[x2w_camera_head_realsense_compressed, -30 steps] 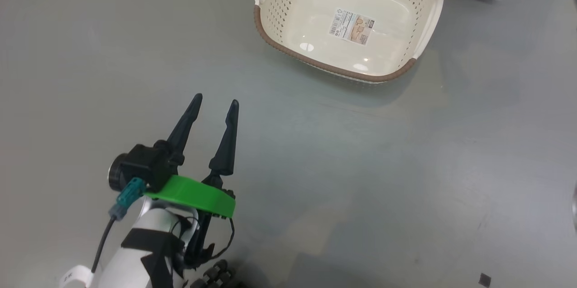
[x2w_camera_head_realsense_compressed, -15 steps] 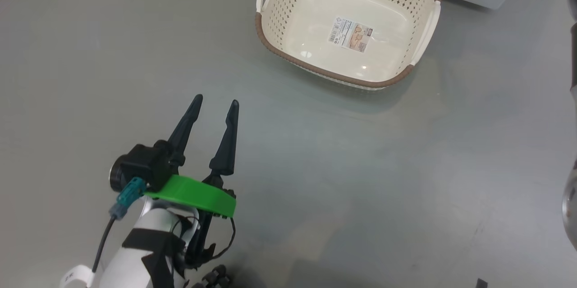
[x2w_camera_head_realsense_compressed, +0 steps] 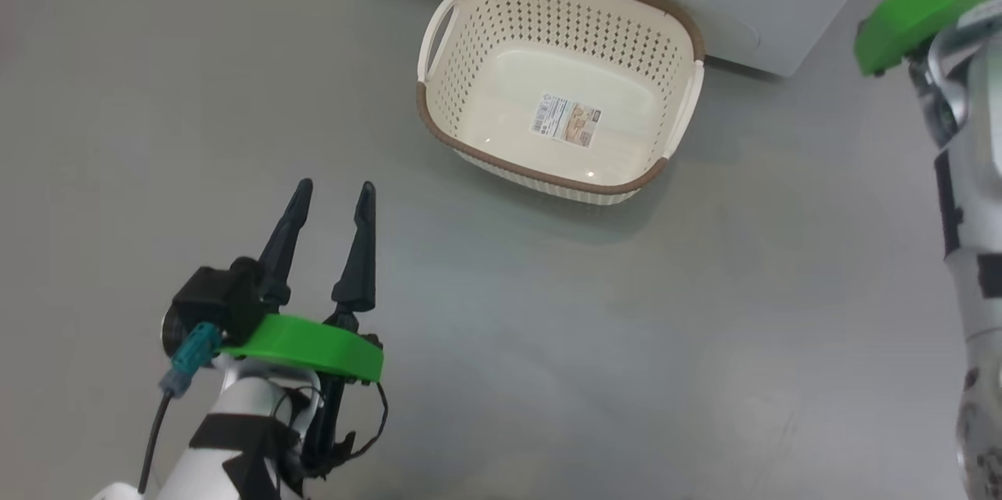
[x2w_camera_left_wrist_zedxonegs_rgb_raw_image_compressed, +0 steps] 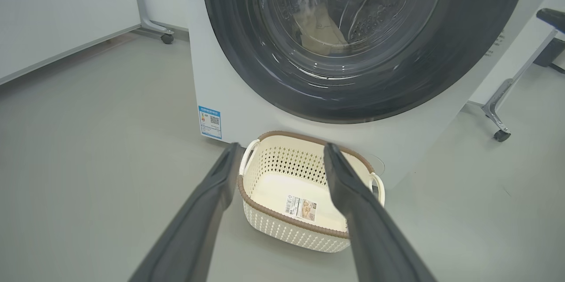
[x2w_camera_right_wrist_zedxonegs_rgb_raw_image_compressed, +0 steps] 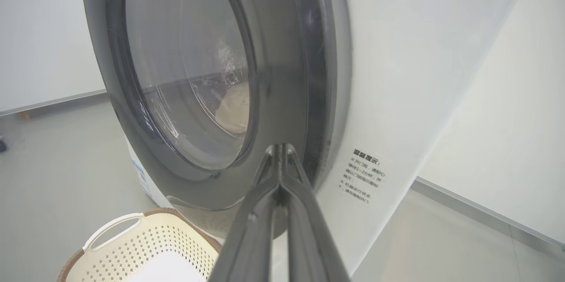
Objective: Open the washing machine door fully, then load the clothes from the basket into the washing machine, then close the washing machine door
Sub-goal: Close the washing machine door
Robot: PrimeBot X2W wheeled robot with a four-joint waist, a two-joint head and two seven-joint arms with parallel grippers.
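Right wrist view: the right gripper, fingers pressed together and holding nothing, points at the near rim of the washing machine door; contact cannot be confirmed. The door lies close against the washing machine, with the clothes behind its glass. Over the last second the head camera has tilted up, bringing the machine front into frame. The basket has not moved and is empty. The left gripper is spread, well short of the basket. Judgement: only latching remains.
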